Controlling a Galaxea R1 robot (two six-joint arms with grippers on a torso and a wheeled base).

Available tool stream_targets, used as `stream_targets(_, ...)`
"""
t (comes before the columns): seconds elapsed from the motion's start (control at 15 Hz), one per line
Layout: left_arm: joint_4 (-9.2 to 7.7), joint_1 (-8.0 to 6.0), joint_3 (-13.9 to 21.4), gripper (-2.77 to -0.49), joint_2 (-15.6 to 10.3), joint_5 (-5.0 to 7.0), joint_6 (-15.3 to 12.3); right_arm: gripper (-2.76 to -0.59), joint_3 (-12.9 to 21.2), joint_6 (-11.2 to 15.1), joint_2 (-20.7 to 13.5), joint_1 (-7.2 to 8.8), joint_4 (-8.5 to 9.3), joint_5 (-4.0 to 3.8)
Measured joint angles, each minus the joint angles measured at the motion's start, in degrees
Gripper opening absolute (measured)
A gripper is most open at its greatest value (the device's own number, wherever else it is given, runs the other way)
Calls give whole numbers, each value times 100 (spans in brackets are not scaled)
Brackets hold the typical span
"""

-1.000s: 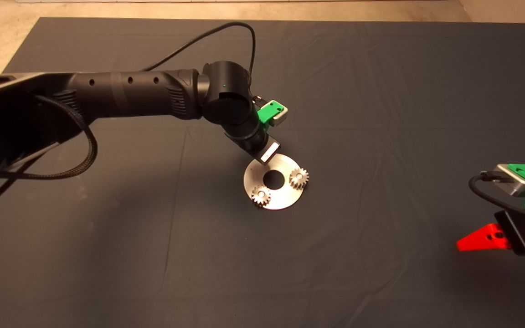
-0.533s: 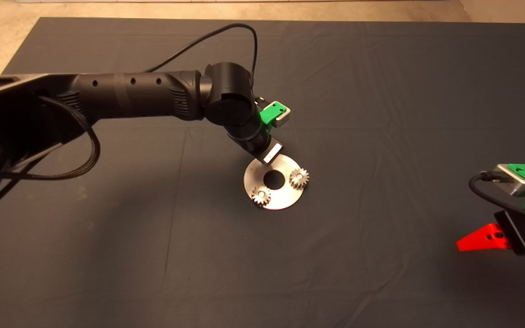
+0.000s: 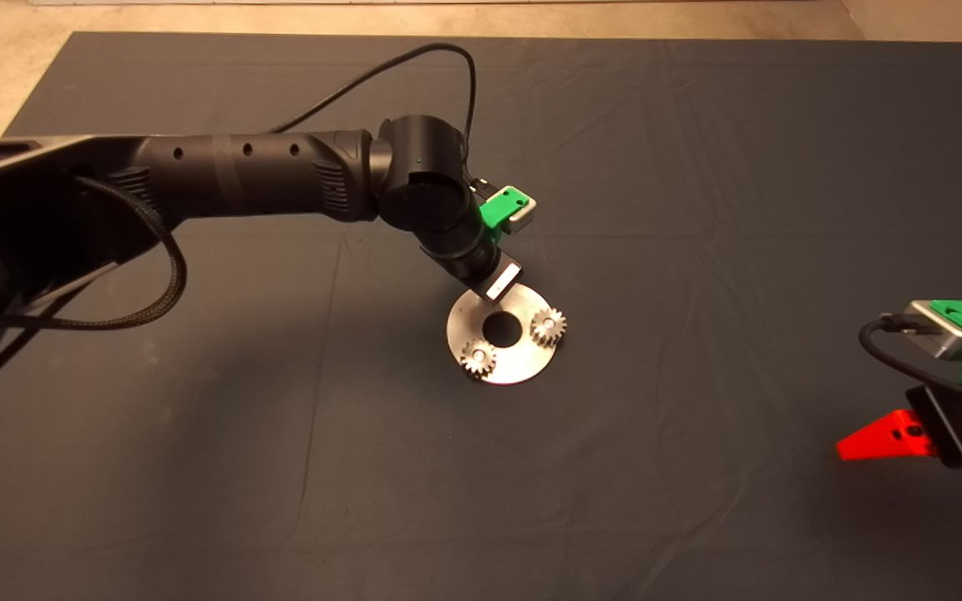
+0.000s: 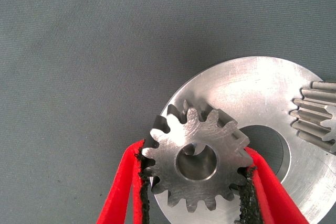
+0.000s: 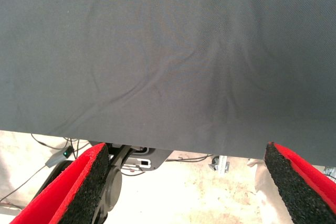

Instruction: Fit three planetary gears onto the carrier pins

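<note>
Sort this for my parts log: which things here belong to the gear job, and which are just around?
Job:
- third gear, gripped by the left gripper over the disc
- two seated gears
- disc with the pins

Around:
- right gripper, parked at the lower right, jaws open
- dark mat
- cables on the floor

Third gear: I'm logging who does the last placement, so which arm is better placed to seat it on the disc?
Left. The left gripper already clamps the third gear over the disc, beside the two seated gears. The right gripper waits open at the mat's edge.
</note>
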Motion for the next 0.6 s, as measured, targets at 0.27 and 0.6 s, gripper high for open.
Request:
stream_targets(0.27,11,14,13,-247,-13,-27,0,-115,0,0,-1,0,0,0)
stream_targets(0.6,16,18,30,-248,-35,-44,0,-115,0,-22,2,2,0,0)
